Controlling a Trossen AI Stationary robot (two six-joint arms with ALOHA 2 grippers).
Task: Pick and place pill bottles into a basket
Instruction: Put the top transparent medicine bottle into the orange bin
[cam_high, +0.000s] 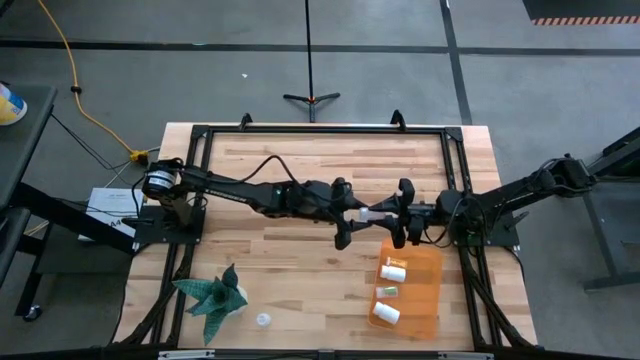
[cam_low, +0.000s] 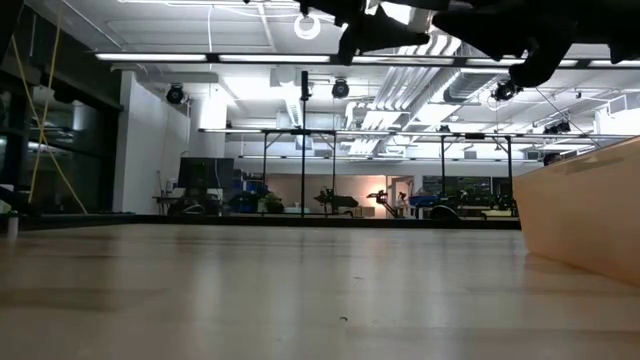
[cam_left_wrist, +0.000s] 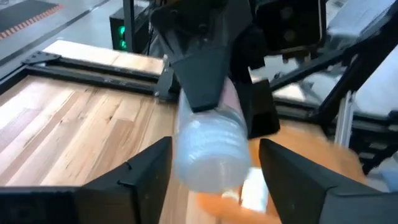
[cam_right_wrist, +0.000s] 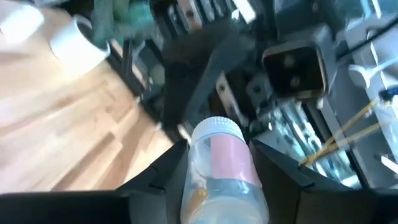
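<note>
Item: pill bottle (cam_right_wrist: 221, 171), clenched in my right gripper (cam_high: 405, 225); left gripper (cam_high: 345, 215) released beside it. Step: handover. Next: lower into basket (cam_high: 432, 265) below.

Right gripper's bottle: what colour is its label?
Pink, on the bottle the right gripper holds; clearest in the right wrist view.

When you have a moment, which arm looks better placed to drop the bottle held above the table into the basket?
The right arm, probably. Its right gripper is shut on the bottle and hangs at the basket edge. The left gripper is open around that bottle's other end.
</note>
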